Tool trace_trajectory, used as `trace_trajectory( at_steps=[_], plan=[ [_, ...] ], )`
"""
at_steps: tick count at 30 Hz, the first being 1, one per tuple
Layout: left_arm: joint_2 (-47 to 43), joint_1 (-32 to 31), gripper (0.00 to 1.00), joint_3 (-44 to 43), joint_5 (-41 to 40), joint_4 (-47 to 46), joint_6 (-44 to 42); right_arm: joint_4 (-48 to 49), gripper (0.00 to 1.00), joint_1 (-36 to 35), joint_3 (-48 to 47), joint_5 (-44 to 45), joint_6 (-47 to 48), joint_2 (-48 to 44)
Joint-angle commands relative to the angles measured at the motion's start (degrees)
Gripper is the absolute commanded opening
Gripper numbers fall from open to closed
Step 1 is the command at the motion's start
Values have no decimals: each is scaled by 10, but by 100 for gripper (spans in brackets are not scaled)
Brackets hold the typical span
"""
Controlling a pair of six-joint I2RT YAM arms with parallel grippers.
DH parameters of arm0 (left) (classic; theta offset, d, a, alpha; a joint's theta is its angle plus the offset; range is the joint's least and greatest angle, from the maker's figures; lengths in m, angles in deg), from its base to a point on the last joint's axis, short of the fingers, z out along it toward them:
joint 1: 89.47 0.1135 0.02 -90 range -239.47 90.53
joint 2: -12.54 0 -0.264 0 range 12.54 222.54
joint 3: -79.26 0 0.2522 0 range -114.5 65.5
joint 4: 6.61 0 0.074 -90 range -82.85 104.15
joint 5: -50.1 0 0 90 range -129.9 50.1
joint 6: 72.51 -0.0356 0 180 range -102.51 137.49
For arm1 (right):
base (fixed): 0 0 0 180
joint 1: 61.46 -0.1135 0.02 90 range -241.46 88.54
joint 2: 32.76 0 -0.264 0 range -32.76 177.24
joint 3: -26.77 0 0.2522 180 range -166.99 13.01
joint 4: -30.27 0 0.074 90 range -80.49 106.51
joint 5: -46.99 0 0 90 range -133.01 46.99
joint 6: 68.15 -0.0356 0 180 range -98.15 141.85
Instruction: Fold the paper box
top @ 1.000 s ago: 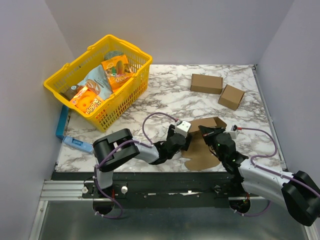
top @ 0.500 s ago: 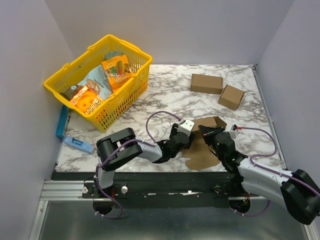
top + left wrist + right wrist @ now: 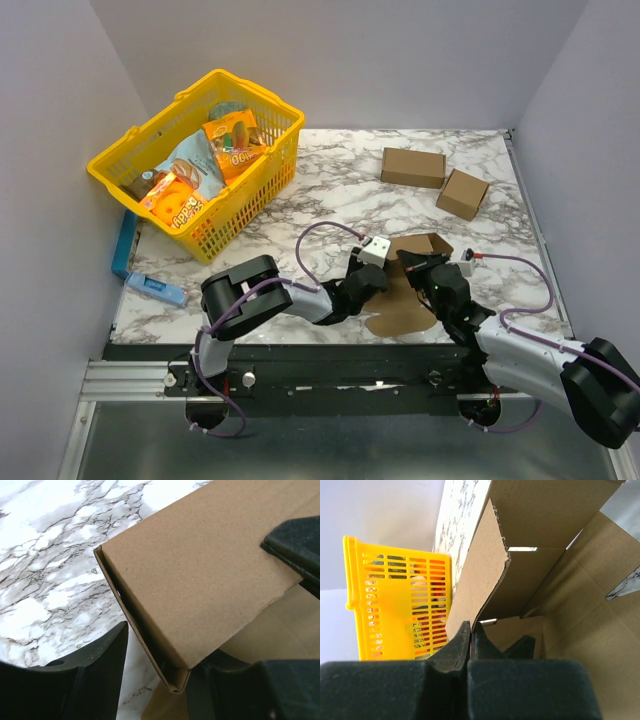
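Observation:
The paper box (image 3: 408, 300) is a brown cardboard sheet, partly folded, lying on the marble table near the front edge. My left gripper (image 3: 378, 281) is at its left side. In the left wrist view my left gripper (image 3: 167, 652) is open, and its jaws straddle a folded wall of the box (image 3: 200, 575), with marble showing between the left finger (image 3: 95, 675) and the cardboard. My right gripper (image 3: 420, 266) is over the box's far part. In the right wrist view it (image 3: 471, 630) is shut on the edge of an upright flap (image 3: 480, 575).
A yellow basket (image 3: 200, 160) of snack packets stands at the back left and shows in the right wrist view (image 3: 400, 600). Two closed cardboard cuboids (image 3: 413, 167) (image 3: 463, 193) sit at the back right. A blue object (image 3: 155, 289) lies at the table's left edge.
My left gripper has moved a little to the right, up against the box's left wall. My right gripper has kept its hold on the flap and barely moved.

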Motion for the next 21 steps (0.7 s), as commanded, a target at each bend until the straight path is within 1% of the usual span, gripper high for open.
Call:
trace_trajectory(
  at_steps=[1,7,10,12,13,16,17,20,21],
  plan=[
    [13,7,53,-24,-151,26,41,-89,5,-4,8,14,22,12],
    [13,7,53,-15,-225,40,64,-98,5,-4,7,16,15,5],
    [13,8,53,8,-242,14,59,-117,5,-3,3,16,9,-2],
    [14,7,51,16,-245,-2,51,-129,5,-4,-6,17,9,-3],
    [16,8,49,20,-247,-11,44,-137,4,-3,-8,19,6,-3],
    [23,7,40,23,-258,-38,13,-136,4,-3,-9,15,0,-1],
    [25,7,34,23,-264,-45,3,-137,5,-3,-10,13,0,2],
    [29,7,24,24,-275,-64,-22,-146,4,-3,-15,13,0,2],
    [28,7,24,25,-281,-66,-27,-149,5,-3,-17,14,0,2]
  ],
)
